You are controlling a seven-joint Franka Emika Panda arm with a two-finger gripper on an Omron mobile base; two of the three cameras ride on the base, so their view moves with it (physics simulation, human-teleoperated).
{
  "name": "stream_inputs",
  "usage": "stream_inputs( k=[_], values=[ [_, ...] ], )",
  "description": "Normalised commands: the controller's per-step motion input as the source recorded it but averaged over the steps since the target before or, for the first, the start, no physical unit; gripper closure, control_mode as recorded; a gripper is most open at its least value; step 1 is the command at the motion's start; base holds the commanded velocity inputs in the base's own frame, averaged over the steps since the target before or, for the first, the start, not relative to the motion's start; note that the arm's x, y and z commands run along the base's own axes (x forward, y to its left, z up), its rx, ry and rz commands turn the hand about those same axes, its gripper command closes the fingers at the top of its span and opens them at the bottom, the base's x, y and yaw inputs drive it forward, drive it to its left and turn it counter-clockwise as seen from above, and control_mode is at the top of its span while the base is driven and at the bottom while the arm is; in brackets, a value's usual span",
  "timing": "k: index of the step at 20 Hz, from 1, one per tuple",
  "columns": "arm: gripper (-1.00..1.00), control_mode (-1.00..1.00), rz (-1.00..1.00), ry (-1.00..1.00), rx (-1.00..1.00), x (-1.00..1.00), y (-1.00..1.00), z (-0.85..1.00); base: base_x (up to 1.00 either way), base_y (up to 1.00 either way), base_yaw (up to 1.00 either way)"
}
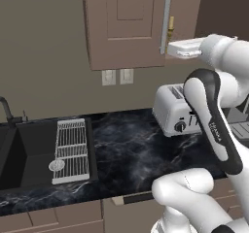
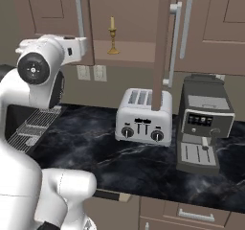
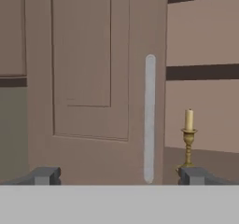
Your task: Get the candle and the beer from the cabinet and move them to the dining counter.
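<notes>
The candle [image 3: 188,139], a slender golden candlestick, stands upright on the shelf of the open taupe cabinet [image 2: 136,49], also seen as the candle [image 2: 113,35] and the candle [image 1: 170,29] behind a silver handle. My gripper [image 3: 120,175] is open and empty, level with the shelf and a short way in front of it, with the candle just above its right fingertip [image 3: 193,175]. My white hand [image 1: 185,48] hovers near the cabinet door's edge. The beer is hidden and the dining counter is out of view.
A shut cabinet door with a long silver handle [image 3: 149,118] stands left of the candle. An open door [image 2: 160,47] juts out edge-on. Below are a toaster [image 2: 143,116], a coffee machine [image 2: 203,123], a black marbled worktop [image 1: 131,149] and a sink with a rack [image 1: 72,149].
</notes>
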Motion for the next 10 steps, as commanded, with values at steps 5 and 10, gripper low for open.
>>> stream_inputs(
  k=[5,10],
  values=[
    [-1.0,-1.0,0.02,-0.04,0.0,0.0,0.0,0.0,0.0,0.0,0.0],
    [-1.0,-1.0,0.0,-0.01,0.0,0.07,0.0,0.0,0.0,0.0,0.0]
  ],
)
